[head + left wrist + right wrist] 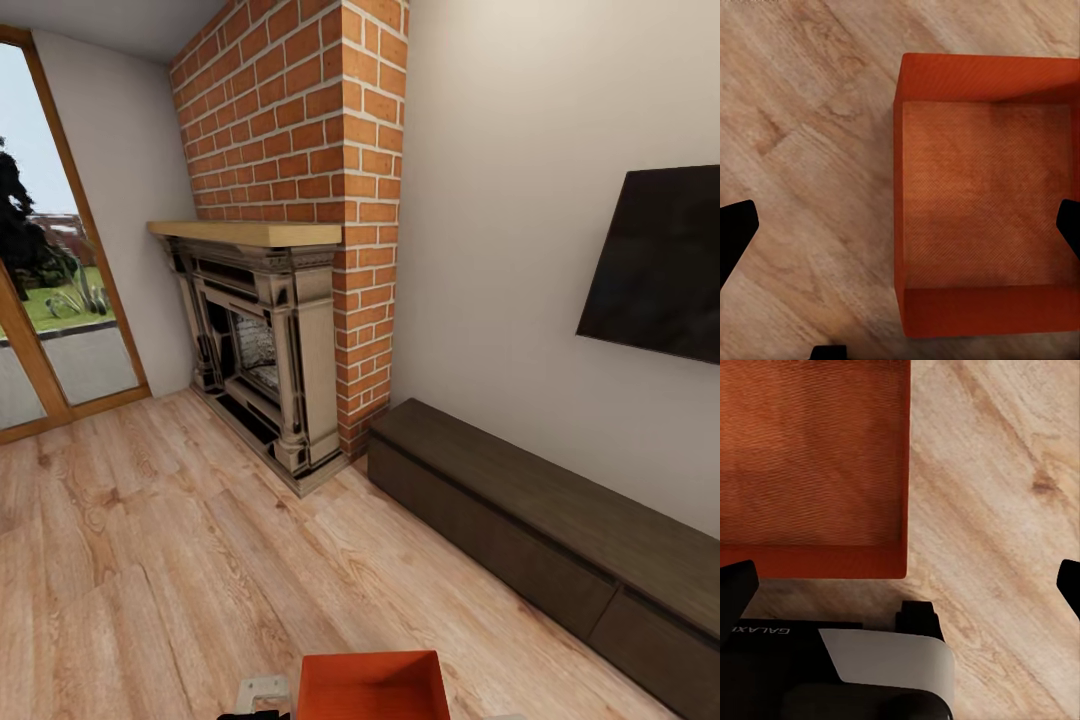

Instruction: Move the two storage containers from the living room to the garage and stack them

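- The bin [372, 686] sits low in front of the robot on the wood floor [150, 560], well out from the fireplace [262, 350] and the dark low cabinet [540, 520]; whether it rests on the floor or is lifted I cannot tell.
- The left pincer [900, 225] stands apart, its dark tips spread wide to either side of the bin's left wall, one tip over the bin's inside, touching nothing.
- The right pincer [904, 589] is likewise apart, with the bin [810, 465] just beside one tip.
- The step looks like securing the bin before the trip to the garage: centre both pincers on opposite walls, close evenly, keep it level.
- The bin is orange-red, rectangular, thin-walled, finely ribbed and empty; such walls may flex, so grip near the rim.
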